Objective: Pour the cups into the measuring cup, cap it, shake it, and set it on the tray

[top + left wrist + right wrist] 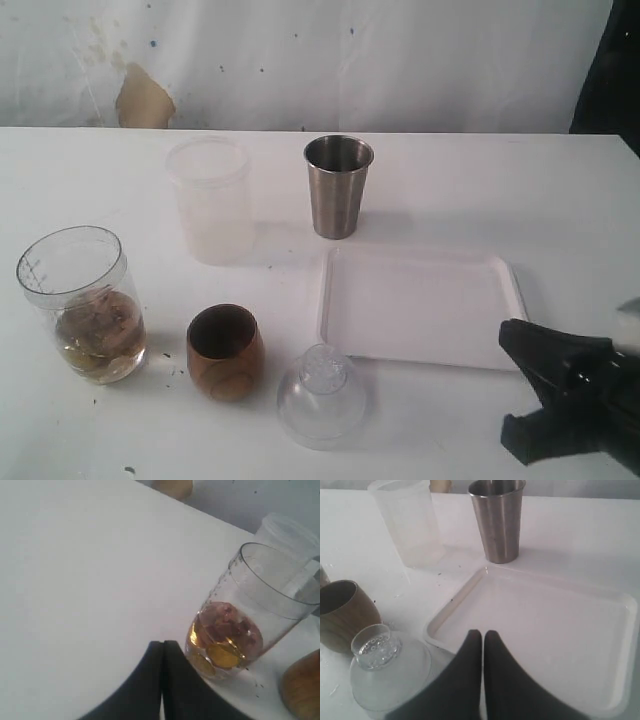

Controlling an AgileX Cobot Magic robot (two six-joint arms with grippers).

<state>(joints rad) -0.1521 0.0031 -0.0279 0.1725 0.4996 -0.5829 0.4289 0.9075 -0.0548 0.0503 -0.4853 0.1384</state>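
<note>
The measuring cup (80,300) stands upright at the left and holds brown and golden pieces at its base (225,640). The brown wooden cup (225,352) stands to its right and the steel tumbler (338,186) further back. The white tray (420,305) lies bare at the right. A clear domed cap (320,395) rests in front of the tray's near left corner. My left gripper (163,642) is shut and empty above the table near the measuring cup. My right gripper (483,632) is shut and empty above the tray's near edge (440,630), well to the right of the cap (387,672).
A frosted whitish cup (211,200) stands at the back, left of the tumbler. The right arm's black body (575,390) fills the lower right corner of the exterior view. A stained white wall runs behind the table's far edge.
</note>
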